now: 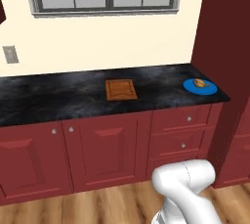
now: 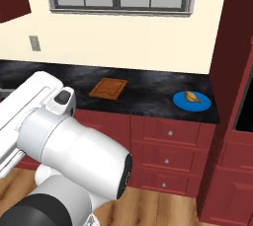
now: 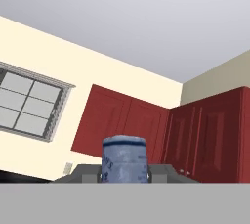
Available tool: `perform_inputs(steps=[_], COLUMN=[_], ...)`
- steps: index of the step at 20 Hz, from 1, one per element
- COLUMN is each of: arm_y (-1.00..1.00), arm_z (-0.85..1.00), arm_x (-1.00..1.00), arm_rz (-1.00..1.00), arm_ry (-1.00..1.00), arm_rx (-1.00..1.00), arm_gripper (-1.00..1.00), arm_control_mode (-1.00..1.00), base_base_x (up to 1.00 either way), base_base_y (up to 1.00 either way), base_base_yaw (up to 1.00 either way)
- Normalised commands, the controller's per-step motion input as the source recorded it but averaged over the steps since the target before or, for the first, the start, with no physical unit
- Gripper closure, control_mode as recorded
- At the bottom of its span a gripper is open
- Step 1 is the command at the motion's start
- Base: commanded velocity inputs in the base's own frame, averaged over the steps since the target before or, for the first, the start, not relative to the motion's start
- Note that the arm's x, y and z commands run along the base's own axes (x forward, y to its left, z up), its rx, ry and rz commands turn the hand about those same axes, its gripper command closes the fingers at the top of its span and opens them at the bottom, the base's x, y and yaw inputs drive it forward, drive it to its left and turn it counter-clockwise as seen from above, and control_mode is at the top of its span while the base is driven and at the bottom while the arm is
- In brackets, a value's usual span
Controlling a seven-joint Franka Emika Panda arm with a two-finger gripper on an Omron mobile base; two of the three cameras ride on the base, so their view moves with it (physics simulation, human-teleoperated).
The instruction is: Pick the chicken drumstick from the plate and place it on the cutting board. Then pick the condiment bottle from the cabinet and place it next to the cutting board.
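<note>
The chicken drumstick sits on the blue plate, right of frame on the tabletop; the cutting board waits bare at centre, well apart. The hand points ceilingward, nearly closed, a blue-grey cylinder between its fingers.

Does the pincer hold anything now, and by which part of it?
It seems so: the pincer grips a blue-grey container by its lower sides, but the contact itself is hidden.
</note>
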Motion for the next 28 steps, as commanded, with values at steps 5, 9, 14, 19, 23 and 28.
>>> perform_inputs(steps=[5, 9, 14, 19, 23, 28], arm_y=[0.0, 0.0, 0.0, 0.0, 0.0, 0.0], arm_z=[0.0, 0.0, 0.0, 0.0, 0.0, 0.0], arm_x=[0.0, 0.0, 0.0, 0.0, 0.0, 0.0], arm_rz=[0.0, 0.0, 0.0, 0.0, 0.0, 0.0], arm_ry=[0.0, 0.0, 0.0, 0.0, 0.0, 0.0], arm_rx=[0.0, 0.0, 0.0, 0.0, 0.0, 0.0], arm_gripper=[1.0, 1.0, 1.0, 1.0, 1.0, 1.0], arm_control_mode=[1.0, 1.0, 1.0, 1.0, 1.0, 1.0], base_base_x=[0.01, 0.11, 0.33, 0.45, 0.47, 0.48], base_base_y=[0.51, 0.36, 0.12, 0.04, 0.09, 0.07], base_base_yaw=[0.0, 0.0, 0.0, 0.0, 0.0, 0.0])
